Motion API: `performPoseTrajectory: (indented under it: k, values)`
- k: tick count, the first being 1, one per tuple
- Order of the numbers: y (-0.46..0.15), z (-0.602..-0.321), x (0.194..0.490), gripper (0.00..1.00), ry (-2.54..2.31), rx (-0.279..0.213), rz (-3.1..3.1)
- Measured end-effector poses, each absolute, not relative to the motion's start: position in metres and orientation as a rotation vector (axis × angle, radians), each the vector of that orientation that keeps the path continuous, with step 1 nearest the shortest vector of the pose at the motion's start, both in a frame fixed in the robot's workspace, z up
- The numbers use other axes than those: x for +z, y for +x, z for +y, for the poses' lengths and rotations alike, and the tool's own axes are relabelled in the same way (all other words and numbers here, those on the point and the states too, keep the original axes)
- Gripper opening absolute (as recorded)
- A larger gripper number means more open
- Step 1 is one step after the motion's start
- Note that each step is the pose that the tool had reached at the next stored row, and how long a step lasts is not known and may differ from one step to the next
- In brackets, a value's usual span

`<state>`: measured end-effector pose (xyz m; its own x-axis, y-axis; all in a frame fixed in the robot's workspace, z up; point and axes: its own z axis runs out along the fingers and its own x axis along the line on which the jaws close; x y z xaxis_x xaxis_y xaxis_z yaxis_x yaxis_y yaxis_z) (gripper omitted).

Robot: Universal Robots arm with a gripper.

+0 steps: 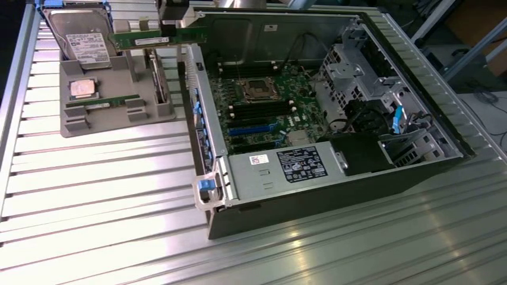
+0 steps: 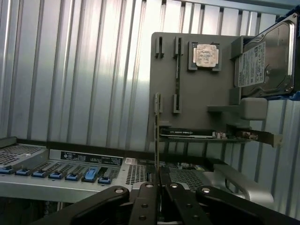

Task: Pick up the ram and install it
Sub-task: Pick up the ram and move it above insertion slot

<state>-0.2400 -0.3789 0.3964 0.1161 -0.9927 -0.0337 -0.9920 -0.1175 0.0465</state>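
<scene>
Exterior view first: the claw (image 1: 171, 25) is clenched on the ram (image 1: 146, 38) and holds it level in the air, above the far end of the grey tray (image 1: 111, 124) and just beside the wall of the open computer case (image 1: 317, 196). A second stick (image 1: 99, 104) lies in the tray near the processor chip (image 1: 82, 88).

Wrist view: the ram (image 2: 156, 136) shows edge-on, pinched between the black fingers (image 2: 143, 204). The tray (image 2: 197, 98) and hard drive (image 2: 267, 61) lie beyond.
</scene>
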Motion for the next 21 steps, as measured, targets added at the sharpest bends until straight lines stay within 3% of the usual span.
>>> performPoseTrajectory:
  k: [21]
  values:
    - [-0.206,-0.379,0.396,0.12,2.337,-0.087,-2.078]
